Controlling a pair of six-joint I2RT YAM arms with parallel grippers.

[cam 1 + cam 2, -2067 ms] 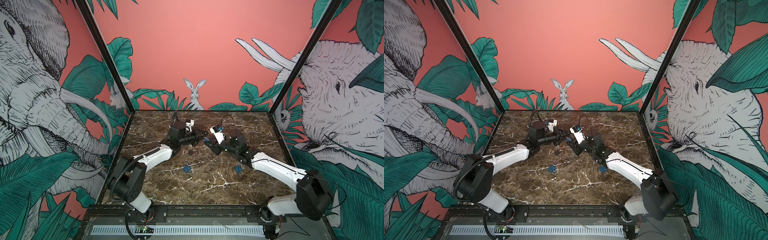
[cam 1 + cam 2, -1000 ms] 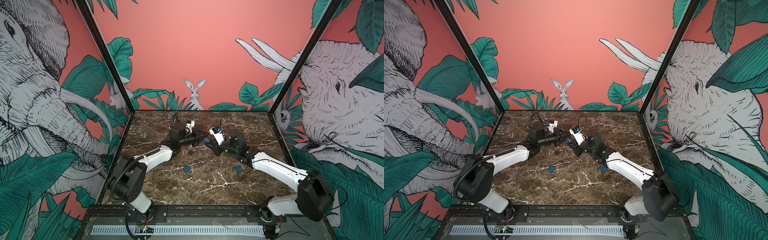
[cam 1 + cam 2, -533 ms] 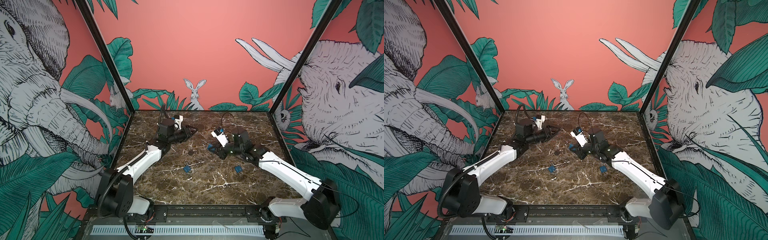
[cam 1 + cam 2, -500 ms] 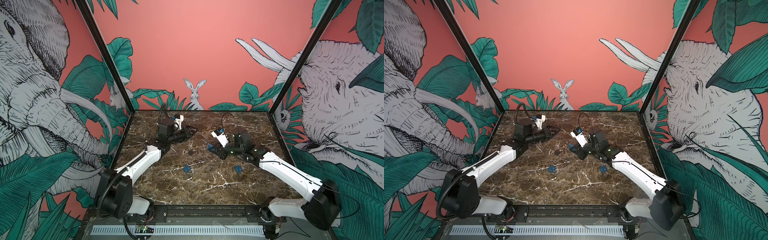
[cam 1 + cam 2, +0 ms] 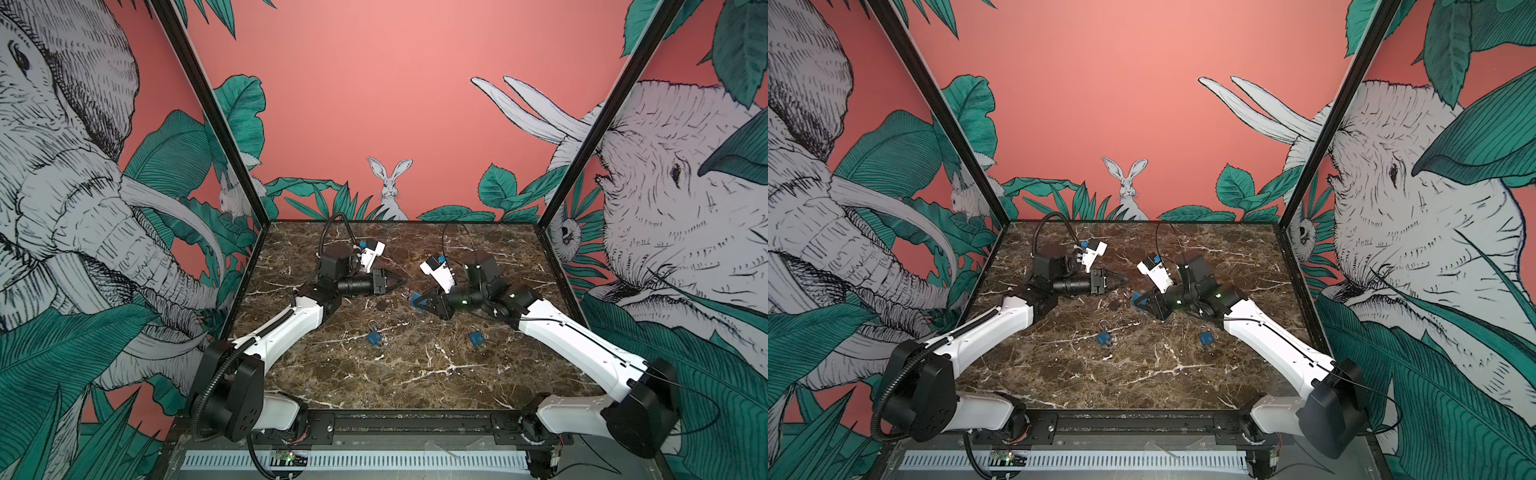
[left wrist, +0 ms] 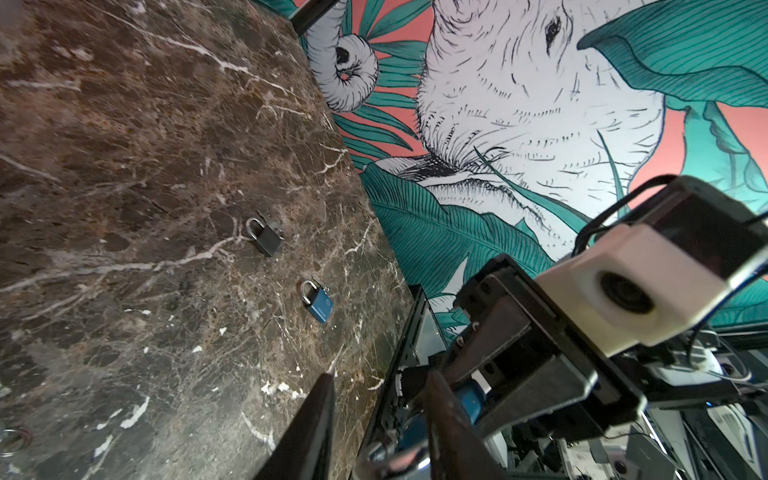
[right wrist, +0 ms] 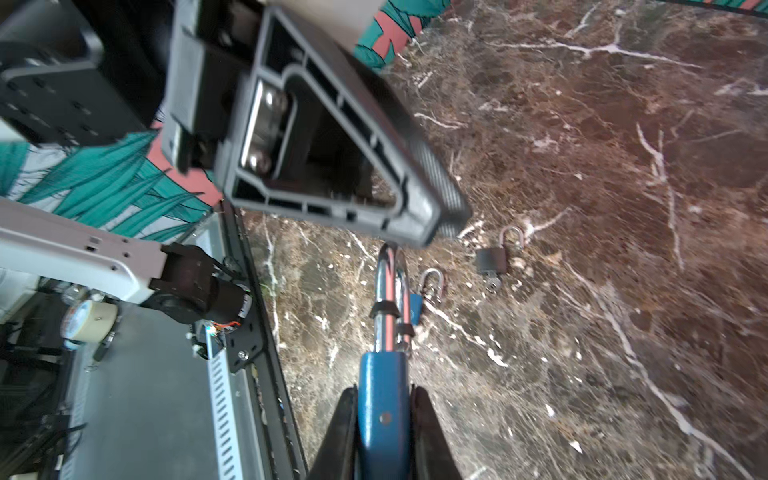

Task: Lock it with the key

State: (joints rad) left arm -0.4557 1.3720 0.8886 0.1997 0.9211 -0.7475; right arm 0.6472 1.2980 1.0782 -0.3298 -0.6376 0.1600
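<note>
Marble bench [image 5: 415, 374], front half open: left hand [image 5: 400, 282], jaws apart, faces right hand [image 7: 383, 392] clamped on blue padlock [image 7: 380, 374], well clear of walls [image 5: 374, 104].

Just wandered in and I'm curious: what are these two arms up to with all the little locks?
The right gripper is clamped on the body of a blue padlock, its shackle pointing toward the left gripper. The left gripper is open and empty, close in front of that lock. Two spare blue padlocks and a dark padlock lie loose on the marble table. Neither gripper visibly holds a key.
</note>
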